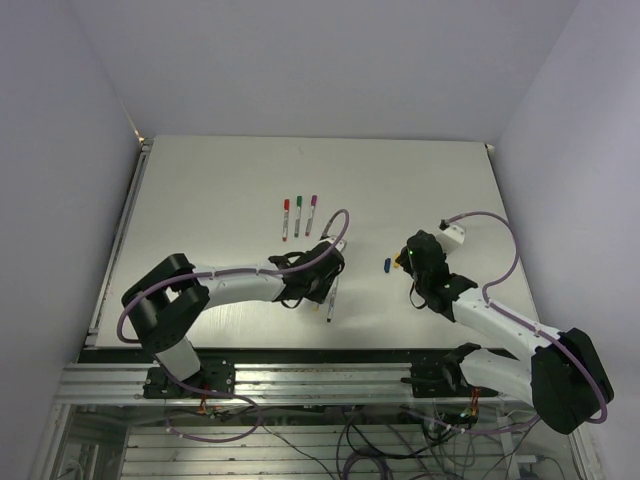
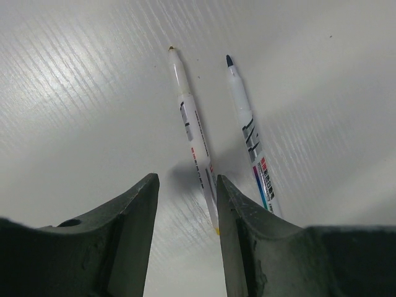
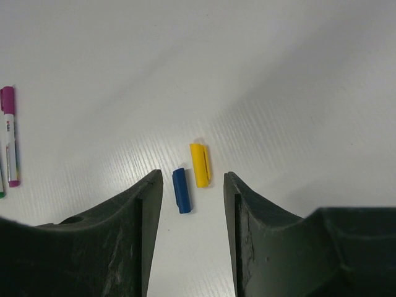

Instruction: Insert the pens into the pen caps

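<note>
Left wrist view: left gripper fingers narrowly parted, holding nothing. Orange-tipped pen runs toward 12 o'clock, with blue-tipped pen just beside it at 3 o'clock. Right gripper likewise parted and empty, above blue cap and yellow cap, which lie side by side. Three capped pens lie at 11 o'clock of the left gripper.

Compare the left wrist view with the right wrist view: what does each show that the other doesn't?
Only the left wrist view: two uncapped pens lying side by side, the orange-tipped pen and the blue-tipped pen, in front of the left gripper. Only the right wrist view: the blue cap and the yellow cap lying side by side in front of the right gripper, plus a magenta-capped pen at the left edge. Both: the white table and an open, empty gripper.
</note>
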{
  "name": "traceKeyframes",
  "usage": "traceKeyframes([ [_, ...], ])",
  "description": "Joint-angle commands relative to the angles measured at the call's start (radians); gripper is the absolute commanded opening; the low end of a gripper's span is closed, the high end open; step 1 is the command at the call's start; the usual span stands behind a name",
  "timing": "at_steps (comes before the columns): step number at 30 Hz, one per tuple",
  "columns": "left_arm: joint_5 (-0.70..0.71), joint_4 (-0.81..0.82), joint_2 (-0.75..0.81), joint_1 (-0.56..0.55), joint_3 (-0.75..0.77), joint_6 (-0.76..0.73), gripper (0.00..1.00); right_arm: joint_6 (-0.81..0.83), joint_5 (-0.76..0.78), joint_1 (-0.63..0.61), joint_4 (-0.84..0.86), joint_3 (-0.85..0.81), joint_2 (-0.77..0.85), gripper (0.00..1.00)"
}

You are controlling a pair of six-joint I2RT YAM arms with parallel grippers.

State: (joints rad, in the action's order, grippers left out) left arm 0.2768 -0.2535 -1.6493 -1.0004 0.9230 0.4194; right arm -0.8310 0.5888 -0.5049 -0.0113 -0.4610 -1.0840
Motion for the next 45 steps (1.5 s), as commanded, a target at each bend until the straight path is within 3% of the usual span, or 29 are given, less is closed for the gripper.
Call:
traceKeyframes([
  [1,-0.016,-0.032,-0.020,-0.009,0.044,-0.017,0.53,-0.011,0.006,0.006,0.016,0.009,0.010,0.43],
  [27,-0.027,-0.174,-0.150,-0.016,0.143,-0.044,0.49,-0.029,0.006,0.006,0.027,0.027,0.022,0.42],
  [32,-0.038,-0.228,-0.175,-0.015,0.156,-0.048,0.35,-0.042,0.005,0.006,0.019,0.021,0.020,0.42],
  [39,-0.081,-0.238,-0.206,-0.015,0.146,-0.059,0.08,-0.046,0.006,0.005,0.015,0.018,0.024,0.42],
  [45,-0.121,-0.186,-0.218,-0.015,0.120,-0.076,0.07,-0.037,0.005,0.006,0.003,0.004,-0.007,0.41],
])
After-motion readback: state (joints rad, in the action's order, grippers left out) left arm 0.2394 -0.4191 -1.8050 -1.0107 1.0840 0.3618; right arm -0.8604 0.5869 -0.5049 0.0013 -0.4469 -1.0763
